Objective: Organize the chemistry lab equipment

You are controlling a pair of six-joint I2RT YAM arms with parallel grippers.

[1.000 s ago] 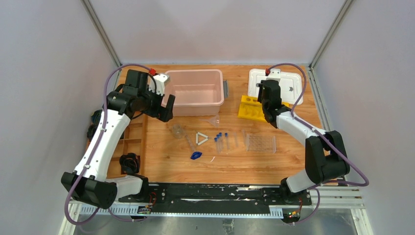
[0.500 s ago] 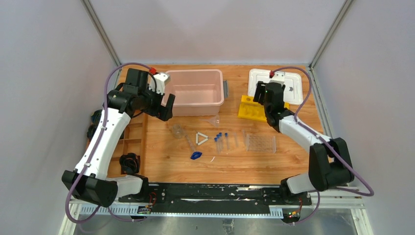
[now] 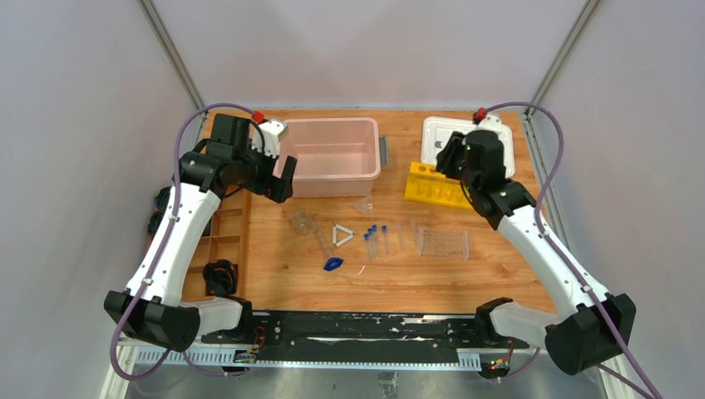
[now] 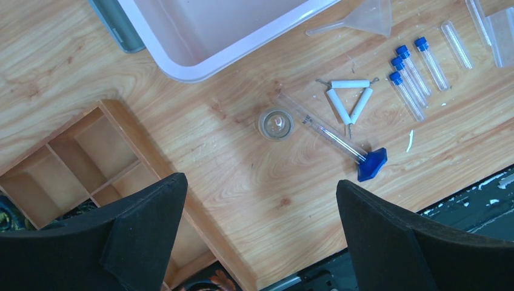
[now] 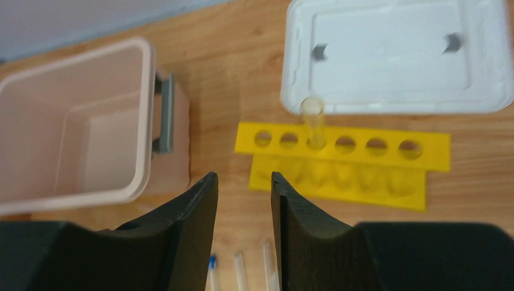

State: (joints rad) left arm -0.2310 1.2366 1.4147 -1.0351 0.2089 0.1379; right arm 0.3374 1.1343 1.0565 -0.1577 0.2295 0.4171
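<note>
Yellow rack [image 5: 433,151] – one tube [image 5: 313,124] upright | white lid [image 5: 394,60] behind | L claw [image 4: 260,185] wide open, empty | R claw [image 5: 243,177] part-open – empty

Top view high behind the tabletop's [image 3: 274,283] near edge, looking down over all of it, both wrist views facing down, closer, sharing the pink bin [image 4: 200,42]

The bin [image 3: 332,186] sits far left, the lid [image 3: 441,137] far right; one tube [image 5: 313,121] stands in the rack [image 3: 426,189] before the lid
</note>
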